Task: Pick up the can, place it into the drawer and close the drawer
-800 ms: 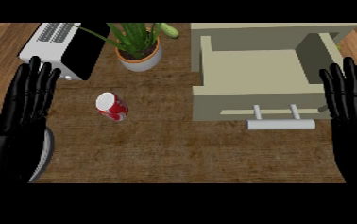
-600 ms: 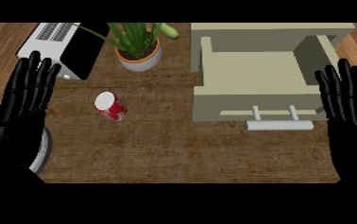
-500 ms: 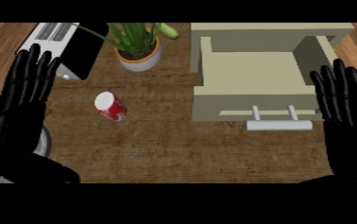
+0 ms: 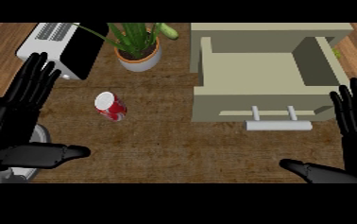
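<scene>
So nothing's been grabbed yet, this looks like the very start of the pick-up step. The small red metal can with a white top (image 4: 111, 107) is standing upright on the brown wood-grain tabletop (image 4: 174, 142), over toward the left edge and well apart from everything else. The left hand (image 4: 28, 100) sits at the tabletop's left edge with its fingers straight and spread, thumb sticking out low down, holding nothing. The right hand (image 4: 342, 124) is at the right edge, also flat and empty, thumb poking in along the front edge.

The beige box-shaped drawer (image 4: 261, 76) takes up the back right of the tabletop and it's already pulled open, with a pale bar handle (image 4: 277, 124) on its front face. Inside looks bare from here.

Behind the can there's a green leafy plant in a white pot (image 4: 140, 53) and a silver and black toaster (image 4: 66, 48) at the back left corner.

My guess for the next move: the left hand is the closer one, so it needs to come in over the can and curl round it. Since it's upright it could tip over when touched, so I'd approach across its length.
</scene>
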`<action>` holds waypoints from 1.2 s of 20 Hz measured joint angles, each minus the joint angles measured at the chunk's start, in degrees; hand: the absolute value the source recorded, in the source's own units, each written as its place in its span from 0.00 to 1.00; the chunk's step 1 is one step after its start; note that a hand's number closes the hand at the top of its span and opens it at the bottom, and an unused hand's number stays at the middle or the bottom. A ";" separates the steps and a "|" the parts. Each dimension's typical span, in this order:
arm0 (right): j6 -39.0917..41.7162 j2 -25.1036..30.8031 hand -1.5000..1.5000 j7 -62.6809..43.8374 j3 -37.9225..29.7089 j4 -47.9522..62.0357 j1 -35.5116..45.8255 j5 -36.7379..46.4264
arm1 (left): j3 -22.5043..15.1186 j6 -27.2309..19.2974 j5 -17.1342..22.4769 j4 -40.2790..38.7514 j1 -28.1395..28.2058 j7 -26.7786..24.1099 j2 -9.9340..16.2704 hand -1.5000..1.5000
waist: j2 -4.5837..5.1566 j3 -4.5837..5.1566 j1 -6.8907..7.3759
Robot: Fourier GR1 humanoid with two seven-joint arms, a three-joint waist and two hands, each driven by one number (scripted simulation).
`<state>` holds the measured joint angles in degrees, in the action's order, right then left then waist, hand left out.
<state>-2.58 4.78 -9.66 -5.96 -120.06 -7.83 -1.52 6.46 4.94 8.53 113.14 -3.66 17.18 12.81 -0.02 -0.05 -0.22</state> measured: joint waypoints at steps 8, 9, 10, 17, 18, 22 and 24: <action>5.57 1.45 0.00 2.11 -7.11 -1.15 -5.82 -6.93 | 3.64 2.24 3.84 5.97 3.44 5.24 1.09 0.00 | -0.06 0.04 0.13; 6.44 1.78 0.00 2.14 -8.10 -1.47 -6.55 -7.85 | 3.82 2.60 4.00 6.88 4.31 5.35 0.93 0.00 | -0.06 0.03 0.14; 7.02 2.07 0.00 1.97 -8.94 -1.80 -6.97 -8.54 | 4.21 2.52 4.67 8.33 4.54 6.92 1.09 0.00 | -0.06 0.03 0.14; 12.98 1.95 0.00 5.70 -13.32 -2.33 -12.86 -12.86 | 8.94 1.66 10.91 8.84 5.07 10.68 0.26 0.00 | -0.08 0.04 -0.02; 13.70 2.40 0.00 5.68 -14.31 -2.33 -13.18 -13.67 | 9.24 1.50 11.54 7.64 4.29 10.76 0.11 0.00 | -0.07 0.04 -0.07; 15.58 2.00 0.00 7.21 -15.89 -0.77 -13.30 -14.41 | 9.72 0.68 14.03 6.17 3.41 12.28 -1.05 0.00 | -0.05 0.05 -0.02; 16.57 2.24 0.00 7.17 -17.09 -0.77 -13.68 -15.28 | 9.25 0.16 14.08 3.87 2.07 11.84 -1.92 0.00 | -0.02 0.05 -0.10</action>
<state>13.99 7.03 -2.49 -23.05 -120.83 -21.51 -16.80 15.72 5.10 22.61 117.01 -1.59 29.02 10.89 -0.05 -0.01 -0.32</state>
